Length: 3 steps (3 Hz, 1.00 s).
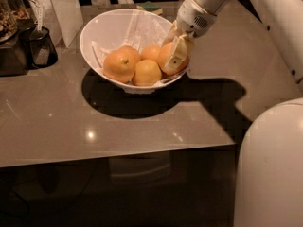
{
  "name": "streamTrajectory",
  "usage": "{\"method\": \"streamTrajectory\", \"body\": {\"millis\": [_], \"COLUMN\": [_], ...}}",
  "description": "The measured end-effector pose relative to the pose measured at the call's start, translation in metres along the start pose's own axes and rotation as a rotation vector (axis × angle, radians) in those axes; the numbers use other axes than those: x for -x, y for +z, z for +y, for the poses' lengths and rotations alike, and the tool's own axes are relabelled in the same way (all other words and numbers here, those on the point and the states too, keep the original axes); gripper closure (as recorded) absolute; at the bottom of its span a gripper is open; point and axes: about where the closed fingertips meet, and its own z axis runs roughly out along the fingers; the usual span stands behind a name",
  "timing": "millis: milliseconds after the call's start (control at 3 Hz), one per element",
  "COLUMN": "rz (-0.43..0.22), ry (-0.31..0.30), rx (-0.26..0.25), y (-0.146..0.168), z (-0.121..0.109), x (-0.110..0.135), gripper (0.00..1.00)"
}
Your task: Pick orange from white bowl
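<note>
The white bowl stands on the brown table and holds several oranges. The large smooth orange lies at the bowl's right side. My gripper reaches into the bowl from the upper right and is closing on this orange, with one cream finger across its front and the other behind it. The orange still rests low in the bowl against the others. A large orange with a dark stem dimple lies at the left. Two smaller oranges sit in the middle.
A dark cup and a dark appliance stand at the left. A white panel leans behind them, and a green item lies behind the bowl. My white body fills the lower right, and the table's front edge runs across.
</note>
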Motion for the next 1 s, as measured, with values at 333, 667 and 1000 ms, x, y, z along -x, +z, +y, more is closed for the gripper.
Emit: {"method": "streamTrajectory", "body": {"millis": [333,667,1000], "rz": [0.000,0.000,0.000], "ry": [0.000,0.000,0.000], "rx": [0.000,0.000,0.000], "y": [0.0000,0.0000,0.0000], "z": [0.0000,0.0000,0.0000], "x": [0.0000,0.0000,0.0000], "gripper": [0.66,0.89,1.00]}}
